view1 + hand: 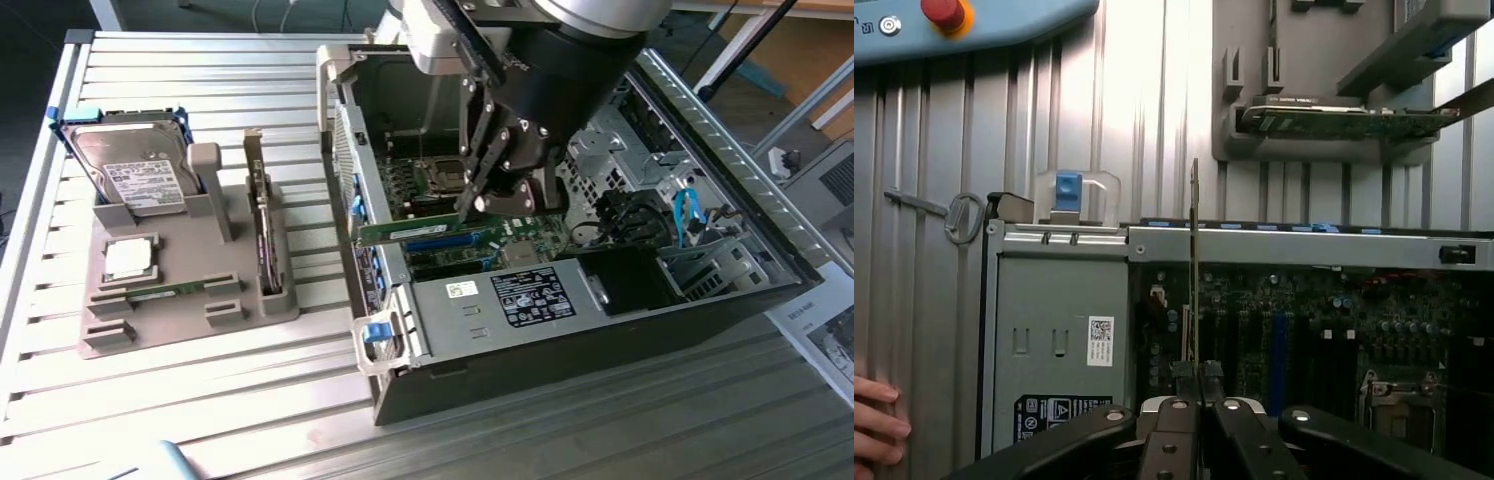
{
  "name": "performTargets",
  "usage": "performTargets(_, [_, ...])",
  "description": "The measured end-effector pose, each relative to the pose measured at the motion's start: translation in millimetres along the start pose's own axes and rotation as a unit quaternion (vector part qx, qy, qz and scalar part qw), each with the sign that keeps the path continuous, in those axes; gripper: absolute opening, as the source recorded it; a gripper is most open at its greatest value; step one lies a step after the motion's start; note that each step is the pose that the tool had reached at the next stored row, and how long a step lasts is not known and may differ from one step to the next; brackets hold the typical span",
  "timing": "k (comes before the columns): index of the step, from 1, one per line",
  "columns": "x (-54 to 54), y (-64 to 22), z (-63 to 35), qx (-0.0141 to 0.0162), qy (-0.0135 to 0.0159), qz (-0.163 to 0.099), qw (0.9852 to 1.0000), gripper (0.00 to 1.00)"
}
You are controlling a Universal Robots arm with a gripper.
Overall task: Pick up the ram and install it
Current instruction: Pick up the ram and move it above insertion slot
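The ram (414,231) is a long thin green board stick, and my gripper (497,205) is shut on one end of it. It hangs level above the open computer case (694,130), with its far end reaching out over the case's edge. In the wrist view the ram (1194,270) appears edge-on as a thin upright strip rising from my gripper (1199,385), with the motherboard's slots (1274,340) behind it.
A grey fixture (160,300) on the slatted table at the exterior view's left holds a hard drive (127,170), a square silver chip (127,258) and an upright card (267,240). A person's hand (874,425) rests beside the case. A pendant with a red button (944,12) lies nearby.
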State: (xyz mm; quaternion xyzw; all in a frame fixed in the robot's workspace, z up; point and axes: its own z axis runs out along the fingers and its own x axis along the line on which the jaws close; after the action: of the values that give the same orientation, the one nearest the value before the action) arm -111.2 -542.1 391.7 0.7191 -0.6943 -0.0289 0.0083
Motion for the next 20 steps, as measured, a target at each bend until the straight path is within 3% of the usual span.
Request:
performTargets(8, [5.4,-19.9,-1.3,-0.0011,-0.0015,0.0,1.0,0.12])
performTargets(14, [11.7,-39.8,-2.8,-0.0021,-0.0042,0.0,1.0,0.12])
performTargets(20, [14.3,-52.8,-3.5,-0.0033,-0.0052,0.0,1.0,0.12])
